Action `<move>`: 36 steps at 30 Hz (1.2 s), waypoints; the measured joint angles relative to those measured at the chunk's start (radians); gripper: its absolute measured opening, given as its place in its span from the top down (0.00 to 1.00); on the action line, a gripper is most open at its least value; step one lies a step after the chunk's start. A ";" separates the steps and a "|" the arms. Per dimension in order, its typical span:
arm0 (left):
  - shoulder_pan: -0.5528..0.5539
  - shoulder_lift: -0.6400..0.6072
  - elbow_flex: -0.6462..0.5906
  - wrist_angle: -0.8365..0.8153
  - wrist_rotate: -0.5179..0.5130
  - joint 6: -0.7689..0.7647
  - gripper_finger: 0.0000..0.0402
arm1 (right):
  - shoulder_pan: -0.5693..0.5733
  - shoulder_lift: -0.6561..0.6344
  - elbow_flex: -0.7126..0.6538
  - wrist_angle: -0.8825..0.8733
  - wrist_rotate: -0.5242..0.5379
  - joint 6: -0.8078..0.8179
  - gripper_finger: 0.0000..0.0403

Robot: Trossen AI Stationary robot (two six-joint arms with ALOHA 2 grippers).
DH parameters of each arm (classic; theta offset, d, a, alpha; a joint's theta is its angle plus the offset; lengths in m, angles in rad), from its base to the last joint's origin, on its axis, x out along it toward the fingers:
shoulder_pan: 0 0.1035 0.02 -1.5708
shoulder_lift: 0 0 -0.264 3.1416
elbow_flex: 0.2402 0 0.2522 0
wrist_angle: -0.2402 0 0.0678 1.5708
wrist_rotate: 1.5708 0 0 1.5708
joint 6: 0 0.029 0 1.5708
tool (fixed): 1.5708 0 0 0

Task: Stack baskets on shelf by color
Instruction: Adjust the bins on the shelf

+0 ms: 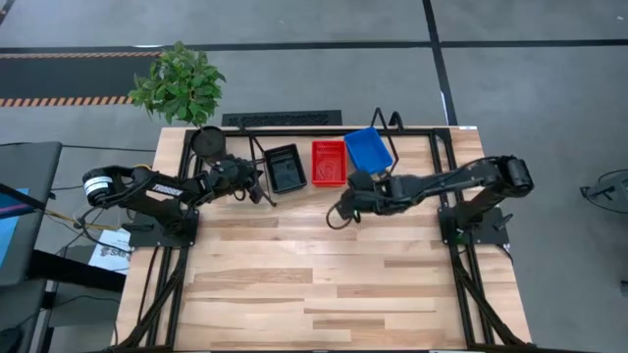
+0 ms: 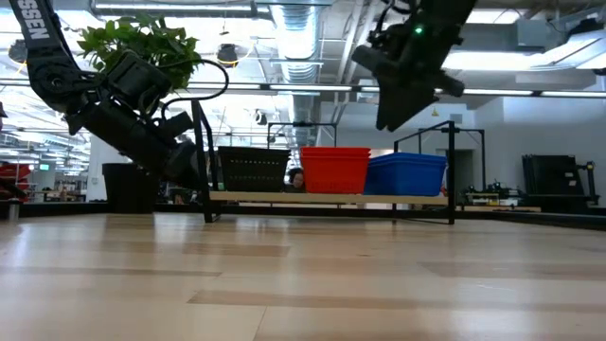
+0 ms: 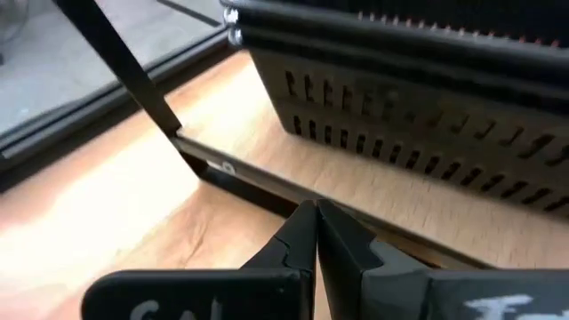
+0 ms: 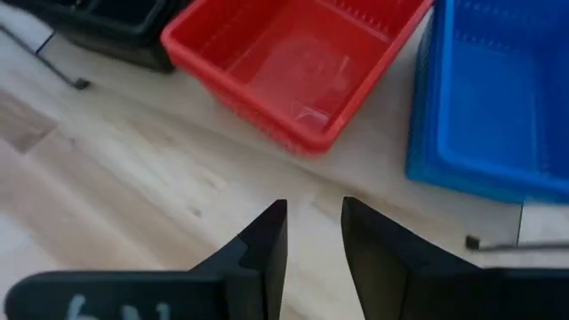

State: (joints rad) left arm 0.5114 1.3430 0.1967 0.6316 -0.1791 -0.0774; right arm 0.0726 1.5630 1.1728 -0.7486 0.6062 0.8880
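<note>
On the shelf (image 2: 331, 197) at the table's far edge stand a black basket (image 1: 285, 168), a red basket (image 1: 329, 162) and a blue basket (image 1: 369, 148); the blue one is turned askew. In the left wrist view the black basket (image 3: 418, 116) shows two rims, one above the other. My left gripper (image 1: 261, 192) is shut just in front of the shelf's left front corner, with its fingertips (image 3: 316, 222) close to the black frame bar (image 3: 249, 187). My right gripper (image 1: 339, 212) hangs open above the tabletop, in front of the red basket (image 4: 293, 62) and the blue basket (image 4: 498, 89), with nothing between its fingers (image 4: 313, 218).
A potted plant (image 1: 179, 80) stands beyond the table's far left corner, and a round black object (image 1: 208, 140) sits beside the shelf's left end. The shelf's black wire loops (image 1: 388, 123) rise at its ends. Bare wooden tabletop (image 1: 324, 284) stretches toward the near edge.
</note>
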 joint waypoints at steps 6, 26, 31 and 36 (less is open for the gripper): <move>-0.002 0.000 0.000 -0.027 0.017 -0.031 1.00 | -0.055 0.030 0.000 0.053 -0.005 -0.055 0.67; -0.039 -0.008 0.000 -0.065 0.069 -0.045 1.00 | -0.159 0.275 0.000 0.189 -0.016 -0.165 0.67; -0.042 -0.008 0.000 -0.065 0.068 -0.049 1.00 | -0.175 0.273 0.000 0.203 -0.004 -0.164 0.67; -0.042 -0.008 0.000 -0.065 0.070 -0.067 1.00 | -0.187 0.251 0.000 0.203 0.002 -0.163 0.67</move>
State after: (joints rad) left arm 0.4698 1.3350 0.1963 0.5663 -0.1090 -0.1441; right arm -0.1143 1.8140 1.1732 -0.5452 0.6079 0.7246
